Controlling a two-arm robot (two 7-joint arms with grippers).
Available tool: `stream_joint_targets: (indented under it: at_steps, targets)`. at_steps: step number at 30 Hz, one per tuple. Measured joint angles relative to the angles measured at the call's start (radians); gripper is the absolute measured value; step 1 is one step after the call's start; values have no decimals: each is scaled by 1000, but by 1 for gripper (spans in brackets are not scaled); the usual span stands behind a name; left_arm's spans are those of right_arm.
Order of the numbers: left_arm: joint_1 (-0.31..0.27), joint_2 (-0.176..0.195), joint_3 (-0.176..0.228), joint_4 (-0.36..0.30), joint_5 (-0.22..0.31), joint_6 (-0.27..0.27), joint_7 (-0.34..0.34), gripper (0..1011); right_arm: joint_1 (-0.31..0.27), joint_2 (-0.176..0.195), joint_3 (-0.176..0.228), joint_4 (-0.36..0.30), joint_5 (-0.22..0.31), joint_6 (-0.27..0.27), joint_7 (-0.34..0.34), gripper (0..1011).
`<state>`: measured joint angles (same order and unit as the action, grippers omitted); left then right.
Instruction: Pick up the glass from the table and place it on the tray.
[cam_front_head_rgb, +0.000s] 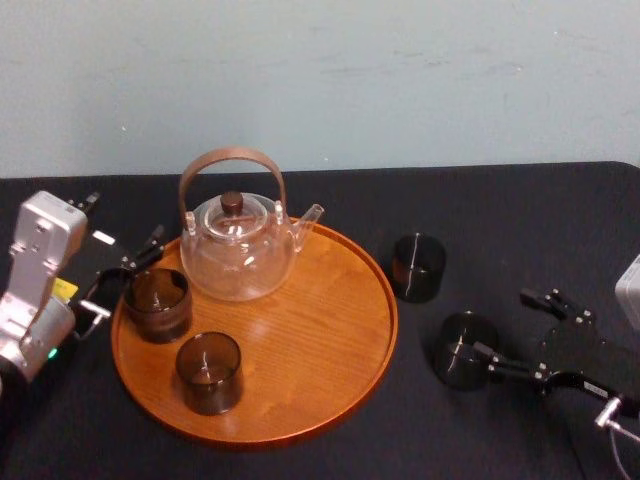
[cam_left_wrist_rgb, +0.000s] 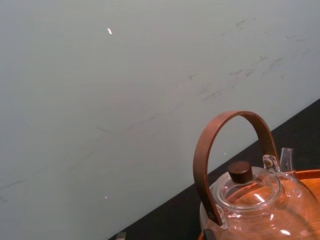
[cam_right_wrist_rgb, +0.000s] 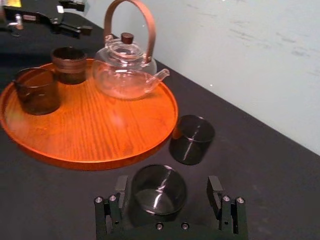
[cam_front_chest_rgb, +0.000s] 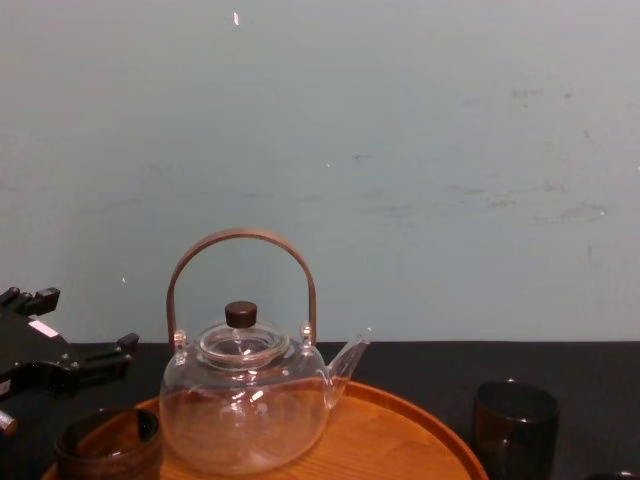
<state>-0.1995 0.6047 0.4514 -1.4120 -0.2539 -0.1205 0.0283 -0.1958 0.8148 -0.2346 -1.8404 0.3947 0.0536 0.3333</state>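
Note:
A dark glass (cam_front_head_rgb: 465, 350) (cam_right_wrist_rgb: 157, 192) stands on the black table (cam_front_head_rgb: 520, 210), to the right of the round wooden tray (cam_front_head_rgb: 310, 330) (cam_right_wrist_rgb: 95, 130). My right gripper (cam_front_head_rgb: 500, 324) (cam_right_wrist_rgb: 168, 186) is open and down at this glass, which stands between its fingers (cam_right_wrist_rgb: 121, 187) with a gap on one side. A second dark glass (cam_front_head_rgb: 418, 267) (cam_right_wrist_rgb: 191, 138) (cam_front_chest_rgb: 515, 430) stands on the table just behind it, close to the tray's rim. My left gripper (cam_front_head_rgb: 122, 278) (cam_front_chest_rgb: 60, 365) hangs open at the tray's left edge.
On the tray are a clear glass teapot (cam_front_head_rgb: 238, 250) (cam_right_wrist_rgb: 125, 70) (cam_front_chest_rgb: 245, 410) with a brown arched handle and two more dark glasses (cam_front_head_rgb: 157, 303) (cam_front_head_rgb: 209, 372). A pale wall rises behind the table. Bare cloth lies to the right of the glasses.

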Motion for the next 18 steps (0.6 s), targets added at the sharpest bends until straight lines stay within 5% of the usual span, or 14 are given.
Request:
stream_joint_targets:
  at_steps: [18]
  targets:
    - [0, 0, 0, 0, 0, 0, 0, 1001, -14, -35, 10, -1, -22, 49, 44, 1002]
